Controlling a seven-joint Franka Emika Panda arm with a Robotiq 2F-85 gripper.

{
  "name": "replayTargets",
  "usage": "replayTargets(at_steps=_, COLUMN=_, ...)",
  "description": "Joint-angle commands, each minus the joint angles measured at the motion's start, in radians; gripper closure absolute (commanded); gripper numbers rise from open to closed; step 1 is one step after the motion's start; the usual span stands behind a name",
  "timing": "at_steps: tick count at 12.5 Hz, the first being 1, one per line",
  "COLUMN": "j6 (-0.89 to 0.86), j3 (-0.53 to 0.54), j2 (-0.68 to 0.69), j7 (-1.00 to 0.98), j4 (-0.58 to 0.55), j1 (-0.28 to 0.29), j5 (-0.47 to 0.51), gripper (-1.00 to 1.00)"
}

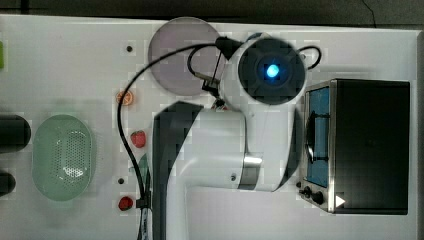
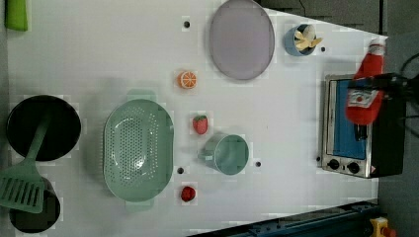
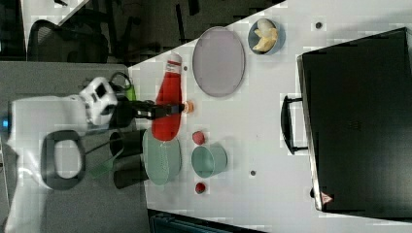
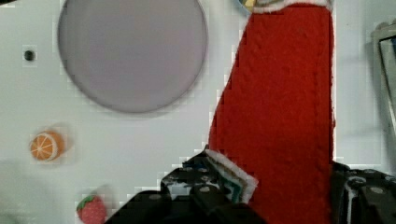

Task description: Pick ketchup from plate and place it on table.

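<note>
Left of centre in the right view, the gripper [image 3: 167, 109] pinches the ketchup [image 3: 167, 104] around its labelled middle, holding the bottle aloft with its long axis running up the frame, white cap uppermost. To its right, the lilac-grey plate [image 3: 218, 60] lies bare in the upper middle, so the bottle is already off it and the white table [image 3: 262, 136] spreads below as the place to set it. The ketchup is a slim red bottle, seemingly soft and fabric-covered in the wrist view.

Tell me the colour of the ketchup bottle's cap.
White, topping the red ketchup bottle; clearest in the left view.
</note>
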Motion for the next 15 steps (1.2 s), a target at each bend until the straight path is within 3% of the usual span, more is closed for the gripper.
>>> replayTargets(at_steps=1, j6=0.177, j3=-0.008, j2=0.061, j7=0.073, j4=-0.227, j1=-0.004, j5=0.004, gripper=-0.17)
replayTargets(at_steps=5, j6=0.400, j3=-0.006, j2=0.113, j7=0.074, j4=-0.384, j1=-0.002, j5=0.004, gripper=-0.17)
replayTargets(at_steps=11, j6=0.568, j3=-0.002, j2=0.260, j7=0.074, j4=-0.397, j1=0.000, j5=0.004, gripper=-0.17)
replayTargets(at_steps=12, j6=0.588, j3=-0.003, j2=0.260, j7=0.074, j4=-0.398, j1=0.000, j5=0.004, gripper=-0.25)
replayTargets(at_steps=15, j6=0.589, j3=0.005, j2=0.229, j7=0.074, j4=-0.387, j1=0.000, j5=0.004, gripper=-0.90)
